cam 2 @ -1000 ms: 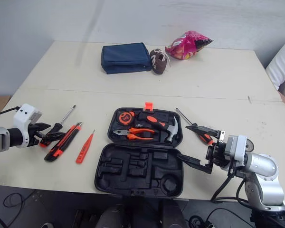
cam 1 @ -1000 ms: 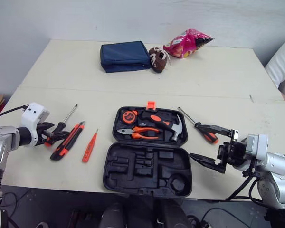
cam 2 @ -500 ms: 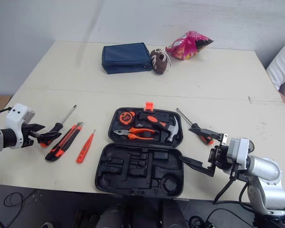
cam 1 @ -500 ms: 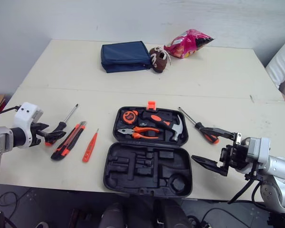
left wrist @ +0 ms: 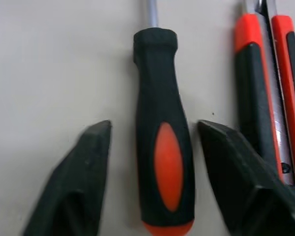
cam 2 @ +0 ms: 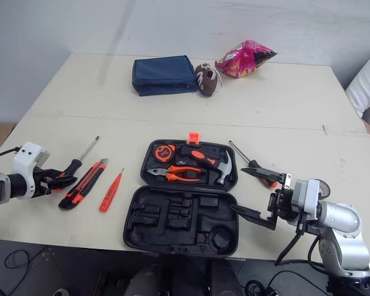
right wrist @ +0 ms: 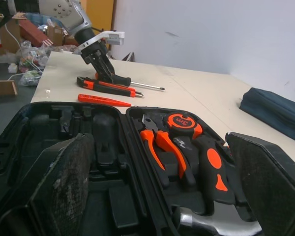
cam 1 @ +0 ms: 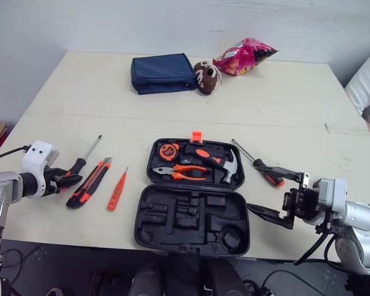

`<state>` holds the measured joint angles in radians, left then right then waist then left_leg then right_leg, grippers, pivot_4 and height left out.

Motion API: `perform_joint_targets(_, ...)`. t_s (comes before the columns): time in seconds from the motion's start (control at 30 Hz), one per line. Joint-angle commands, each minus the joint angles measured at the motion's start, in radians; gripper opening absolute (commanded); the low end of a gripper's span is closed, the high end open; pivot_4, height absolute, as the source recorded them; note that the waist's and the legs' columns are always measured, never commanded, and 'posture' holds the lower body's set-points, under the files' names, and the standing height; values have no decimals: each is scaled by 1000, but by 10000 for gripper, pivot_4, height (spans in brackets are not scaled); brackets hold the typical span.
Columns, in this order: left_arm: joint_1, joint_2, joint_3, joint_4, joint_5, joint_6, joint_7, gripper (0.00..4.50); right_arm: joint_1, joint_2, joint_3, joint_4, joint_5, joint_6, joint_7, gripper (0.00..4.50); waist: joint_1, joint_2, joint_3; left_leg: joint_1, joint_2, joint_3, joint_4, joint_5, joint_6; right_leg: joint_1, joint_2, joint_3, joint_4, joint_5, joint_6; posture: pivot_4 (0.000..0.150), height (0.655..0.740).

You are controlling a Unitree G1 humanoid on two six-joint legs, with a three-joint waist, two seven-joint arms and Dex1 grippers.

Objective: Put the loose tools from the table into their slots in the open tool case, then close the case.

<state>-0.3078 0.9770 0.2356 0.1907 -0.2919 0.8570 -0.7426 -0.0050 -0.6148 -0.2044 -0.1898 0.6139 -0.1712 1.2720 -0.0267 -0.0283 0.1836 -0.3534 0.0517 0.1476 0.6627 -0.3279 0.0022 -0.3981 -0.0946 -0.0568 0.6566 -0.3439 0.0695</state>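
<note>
The black tool case lies open in the middle of the table, with pliers, a hammer and a tape measure in its far half. Left of it lie a black-and-orange screwdriver, a utility knife and an orange test pen. My left gripper straddles the screwdriver's handle, one finger on each side with a small gap, so it is open. A second screwdriver lies right of the case. My right gripper hangs wide open beside the case's right edge, holding nothing.
A dark blue pouch, a small brown shoe-like object and a pink snack bag sit at the back of the table. Something white stands past the table's right edge. The knife lies close beside the left gripper's finger.
My left gripper's fingers have drawn closer together around the screwdriver handle. The right gripper has stayed wide open in about the same place.
</note>
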Motion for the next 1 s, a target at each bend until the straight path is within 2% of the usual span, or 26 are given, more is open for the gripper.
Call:
perform_joint_targets(0.03, 6, -21, 0, 61, -2, -27, -16, 9591, -5, -8, -14, -20, 7, -4, -5, 45000, 0, 0, 0, 0, 0, 0, 0, 0, 0, 0, 0, 0, 0, 0, 0, 1500, 7400)
perform_joint_targets(0.07, 5, -27, 3, 64, -5, -35, -17, 7784, -5, -9, -13, -22, 5, -4, -7, 45000, 0, 1, 0, 0, 0, 0, 0, 0, 0, 0, 0, 0, 0, 0, 0, 1500, 7400)
perform_joint_targets(0.3, -18, -21, 128, 33, -35, -179, -11, 7907, 3, -15, -19, -29, 0, -6, -14, 45000, 1, 0, 0, 0, 0, 0, 0, 0, 0, 0, 0, 0, 0, 0, 0, 1500, 7400)
perform_joint_targets(0.37, -34, -2, 171, -54, -98, -160, -56, 7907, 6, -20, -29, -26, 2, -11, -9, 45000, 1, -2, 1, -1, 0, -1, 0, 0, 0, 0, 0, -1, 0, 0, 0, 1500, 7400)
perform_joint_targets(0.47, -1, 69, 157, -306, -173, -184, -205, 7907, -8, -20, -37, -17, 4, -64, 20, 45000, 0, -4, 2, -2, 0, -1, 0, 0, 0, 0, 0, -2, 0, 0, 0, 1500, 7400)
perform_joint_targets(0.53, 4, 91, 143, -410, -212, -200, -266, 7907, -1, -31, -30, -11, 7, -58, 37, 45000, 1, -4, 2, -2, 0, -1, 0, 0, 1, 1, -1, -2, 0, 0, 0, 1500, 7400)
perform_joint_targets(0.63, -52, 155, -51, -558, -160, -228, -327, 7907, 16, -82, -18, 62, -48, -97, 114, 45000, 3, -2, 3, -1, -2, -1, 0, -1, 1, 2, -2, -1, -3, 0, 0, 1500, 7400)
perform_joint_targets(0.77, -187, 156, -300, -718, -125, -187, -387, 7907, 40, -95, -33, 85, -44, -75, 87, 45000, 2, -2, 3, 0, -2, -1, 0, 0, 1, 3, 0, 0, -3, 0, 0, 1500, 7400)
perform_joint_targets(0.87, -264, 137, -427, -749, -86, -139, -401, 7907, 55, -101, -33, 73, -36, -56, 84, 45000, -4, -1, 3, 0, -1, 0, 0, 0, 0, 3, 2, 1, -3, 0, 0, 1500, 7400)
perform_joint_targets(1.0, -339, 76, -590, -728, 34, -80, -355, 7907, 68, -107, -29, 34, -35, -28, 65, 45000, 0, -1, 3, 1, 1, 0, 2, 1, -1, 2, 6, 4, -2, 0, 0, 1500, 7400)
